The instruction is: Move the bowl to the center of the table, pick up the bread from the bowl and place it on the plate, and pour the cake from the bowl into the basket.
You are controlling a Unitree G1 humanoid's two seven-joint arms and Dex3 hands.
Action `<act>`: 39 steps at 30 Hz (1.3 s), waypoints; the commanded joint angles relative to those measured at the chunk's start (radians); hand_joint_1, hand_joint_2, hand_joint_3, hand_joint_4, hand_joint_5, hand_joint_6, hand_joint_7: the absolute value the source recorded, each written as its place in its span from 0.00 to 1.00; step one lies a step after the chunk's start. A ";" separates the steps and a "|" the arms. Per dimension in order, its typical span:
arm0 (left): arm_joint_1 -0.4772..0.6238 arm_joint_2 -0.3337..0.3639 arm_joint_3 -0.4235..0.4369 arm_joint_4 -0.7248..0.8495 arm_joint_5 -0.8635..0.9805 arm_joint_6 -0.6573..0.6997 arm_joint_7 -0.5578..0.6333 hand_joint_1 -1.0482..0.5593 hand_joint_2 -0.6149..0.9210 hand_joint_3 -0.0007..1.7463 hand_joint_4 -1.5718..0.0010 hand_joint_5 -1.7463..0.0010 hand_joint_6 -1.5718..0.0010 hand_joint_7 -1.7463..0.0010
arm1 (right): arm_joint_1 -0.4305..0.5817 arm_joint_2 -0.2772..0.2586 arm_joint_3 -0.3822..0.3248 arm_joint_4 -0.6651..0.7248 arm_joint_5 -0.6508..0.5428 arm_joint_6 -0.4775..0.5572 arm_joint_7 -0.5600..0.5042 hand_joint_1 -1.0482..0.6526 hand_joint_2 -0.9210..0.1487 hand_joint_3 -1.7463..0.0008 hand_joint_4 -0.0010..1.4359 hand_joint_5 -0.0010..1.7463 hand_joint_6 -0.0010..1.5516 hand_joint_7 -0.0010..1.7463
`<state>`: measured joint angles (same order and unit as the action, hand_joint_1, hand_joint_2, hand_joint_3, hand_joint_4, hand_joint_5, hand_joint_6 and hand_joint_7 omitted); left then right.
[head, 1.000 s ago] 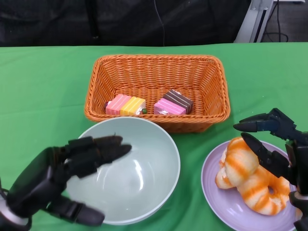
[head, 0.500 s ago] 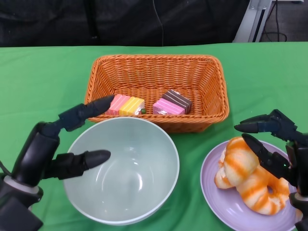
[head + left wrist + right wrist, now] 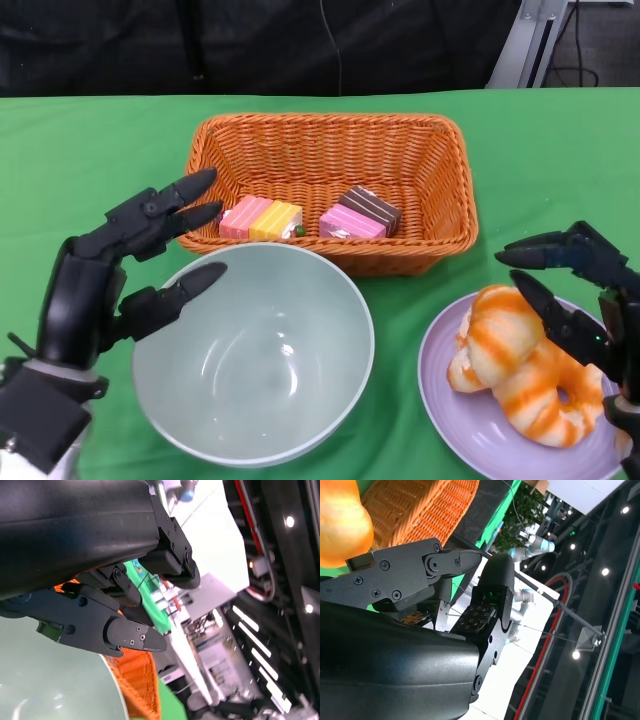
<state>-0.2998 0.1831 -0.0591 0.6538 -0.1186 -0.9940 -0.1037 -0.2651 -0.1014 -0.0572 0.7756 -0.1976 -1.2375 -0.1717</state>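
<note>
Scene: a green worktop [image 3: 80, 150] seen from above, with a basket at the back, a bowl in front of it and a plate to the robot's right.
Bowl: the pale green bowl [image 3: 300, 300] sits near the middle, empty, its far rim just beside the basket.
Basket: the orange wicker basket [image 3: 325, 135] holds two striped cake pieces [image 3: 310, 217] side by side.
Plate: the lilac plate [image 3: 450, 400] carries the orange-striped bread [image 3: 510, 365].
Left hand: the left hand [image 3: 100, 275] is released, fingers spread, grasping nothing; it hangs over the bowl's left rim, and whether it touches is unclear.
Right hand: the right hand [image 3: 575, 295] is also released, fingers apart above the bread, holding nothing.
Progress: judging by the layout, every step looks done.
Handling: the bowl looks stiff, smooth and probably slippery, best taken by pinching its rim. The bread seems soft and light, suited to a gentle grasp around its middle.
</note>
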 commanded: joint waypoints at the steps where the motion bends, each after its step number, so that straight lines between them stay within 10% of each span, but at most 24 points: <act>1: -0.006 -0.034 0.032 0.030 -0.056 -0.007 -0.054 0.60 1.00 0.14 0.37 0.85 0.41 0.95 | -0.009 0.000 -0.004 -0.029 0.052 0.009 0.017 0.50 0.00 0.86 0.55 0.60 0.53 0.39; 6: -0.007 -0.071 0.079 0.079 -0.032 -0.033 -0.053 0.59 1.00 0.17 0.51 0.43 0.27 0.93 | 0.010 0.011 -0.001 -0.106 0.101 0.068 0.049 0.53 0.08 0.72 0.56 0.63 0.54 0.38; 9: -0.009 -0.085 0.101 0.099 -0.018 -0.040 -0.053 0.59 1.00 0.18 0.54 0.29 0.40 0.56 | 0.023 0.015 0.001 -0.155 0.121 0.099 0.070 0.53 0.17 0.62 0.55 0.65 0.54 0.38; 22: -0.027 -0.099 0.135 0.150 -0.021 -0.051 -0.102 0.56 1.00 0.21 0.51 0.23 0.47 0.35 | 0.055 0.060 0.027 -0.309 0.233 0.206 0.168 0.55 0.04 0.72 0.53 0.70 0.51 0.52; 29: -0.019 -0.108 0.147 0.140 -0.065 -0.024 -0.157 0.53 1.00 0.17 0.51 0.14 0.49 0.29 | 0.102 0.082 0.050 -0.404 0.319 0.308 0.238 0.59 0.27 0.43 0.50 0.81 0.46 0.68; 39: -0.024 -0.124 0.193 0.132 -0.087 0.009 -0.149 0.49 1.00 0.18 0.54 0.02 0.53 0.20 | 0.134 0.101 0.041 -0.471 0.426 0.405 0.333 0.58 0.27 0.43 0.51 0.86 0.45 0.72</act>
<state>-0.3135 0.0538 0.1202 0.7869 -0.1939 -0.9923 -0.2551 -0.1427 -0.0022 -0.0051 0.3238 0.2107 -0.8437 0.1587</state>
